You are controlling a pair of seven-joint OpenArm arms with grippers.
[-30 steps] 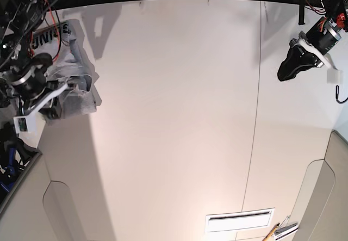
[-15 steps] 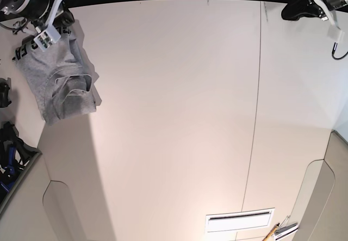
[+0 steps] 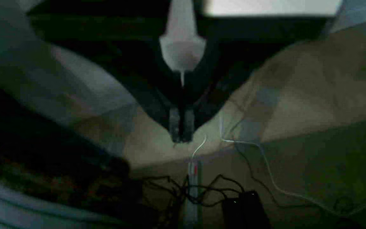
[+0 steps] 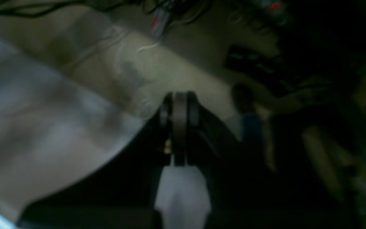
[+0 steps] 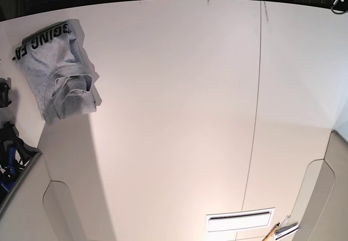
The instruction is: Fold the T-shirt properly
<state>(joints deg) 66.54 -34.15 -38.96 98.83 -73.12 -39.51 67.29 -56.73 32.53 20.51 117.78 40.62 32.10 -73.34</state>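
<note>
Now that both arms have pulled up and away since a second ago, leaving the base view almost entirely, the T-shirt (image 5: 58, 69) lies alone as a compact folded bundle at about ten o'clock on the table (image 5: 179, 116), lettering along its far edge. That suggests the fold is finished or nearly so. The left gripper (image 3: 180, 135) has its fingers pressed together on nothing; the right gripper (image 4: 179, 105) likewise looks closed and empty.

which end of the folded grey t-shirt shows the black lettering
The far end of the heather-grey cotton T-shirt, toward the table's back edge; the near end shows the ribbed neck.
</note>
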